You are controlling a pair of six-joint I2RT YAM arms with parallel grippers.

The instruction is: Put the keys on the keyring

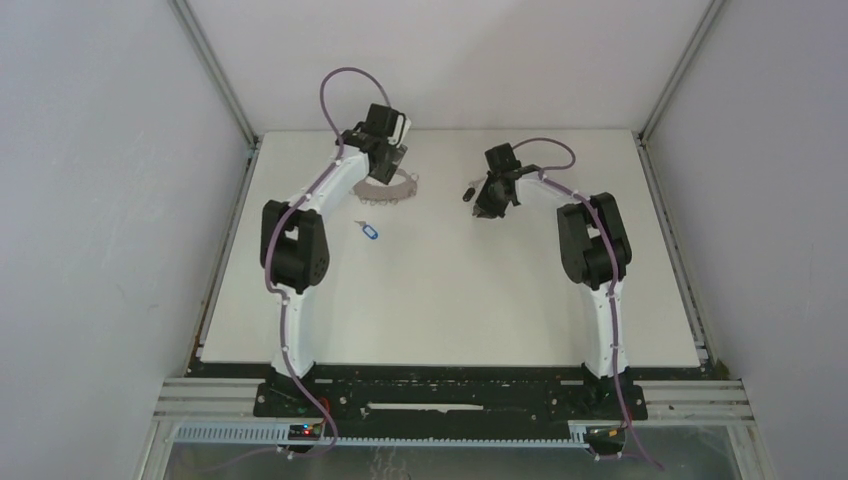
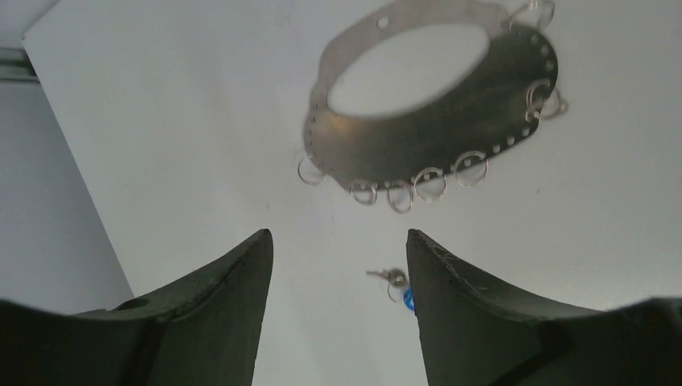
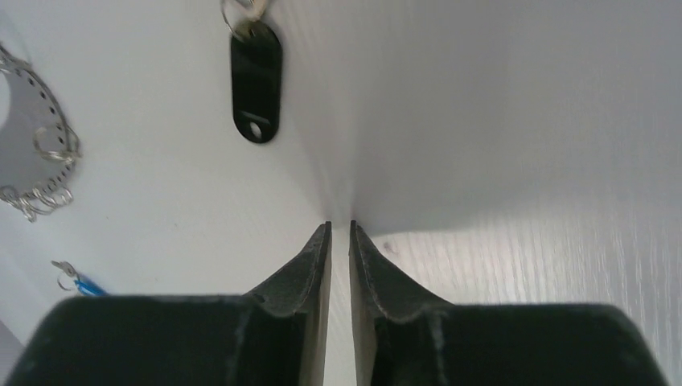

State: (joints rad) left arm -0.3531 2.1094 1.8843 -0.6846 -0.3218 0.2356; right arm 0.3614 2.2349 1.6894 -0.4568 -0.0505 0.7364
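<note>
Beside the keyring (image 2: pixel 450 129), left jaws spread; right jaws nearly pressed together, empty, near black key (image 3: pixel 256 84).

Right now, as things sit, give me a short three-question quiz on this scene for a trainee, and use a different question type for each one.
1. True or false: the blue key is already hung on the keyring.
2. Multiple choice: the jaws of the left tool are A) standing wide apart with nothing between them, B) clamped on a key, C) clamped on the keyring.
3. Fill in: the black key lies nearest the ___ tool.

Key
1. False. It lies loose, apart from the keyring.
2. A.
3. Right. The right tool is beside the black key, its jaws nearly together on nothing.
</note>
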